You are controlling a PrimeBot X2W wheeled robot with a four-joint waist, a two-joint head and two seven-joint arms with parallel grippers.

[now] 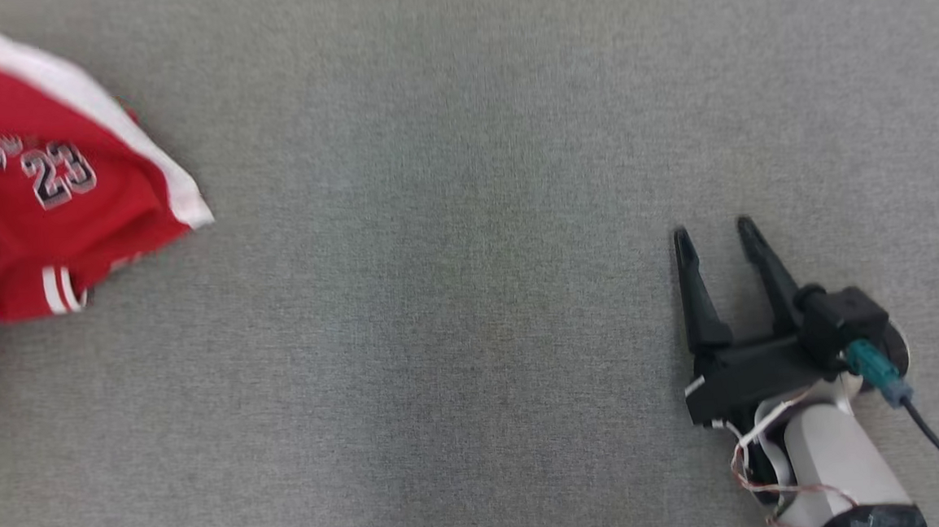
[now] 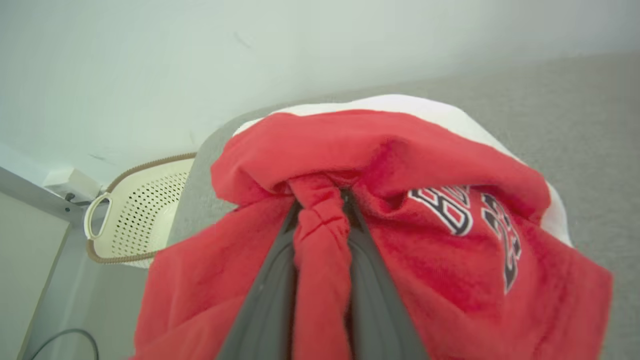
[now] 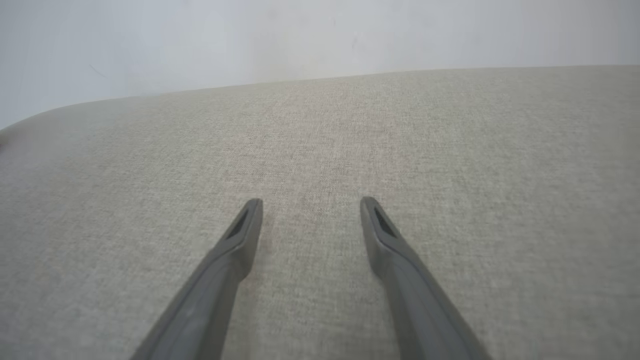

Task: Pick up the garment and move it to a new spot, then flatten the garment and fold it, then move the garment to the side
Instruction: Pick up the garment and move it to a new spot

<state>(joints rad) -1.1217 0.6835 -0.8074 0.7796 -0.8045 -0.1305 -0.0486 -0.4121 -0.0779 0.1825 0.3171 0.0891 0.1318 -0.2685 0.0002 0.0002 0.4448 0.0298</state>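
Lying bunched at the far left of the grey surface [image 1: 466, 215], the red garment [image 1: 58, 199] looks soft, light and limp. At near right, the right gripper [image 1: 714, 231] stands wide open and empty. Left wrist view: the left gripper [image 2: 322, 202] pinches a mid-cloth fold, so the rest should droop; hems would suit flattening better. Right wrist view: its jaws gape over bare cloth.

The number 23 stands in dark, white-edged figures on the red garment [image 1: 68, 231], just to the right of my left fingers [image 2: 270, 300]; the lettering beside it I cannot read.
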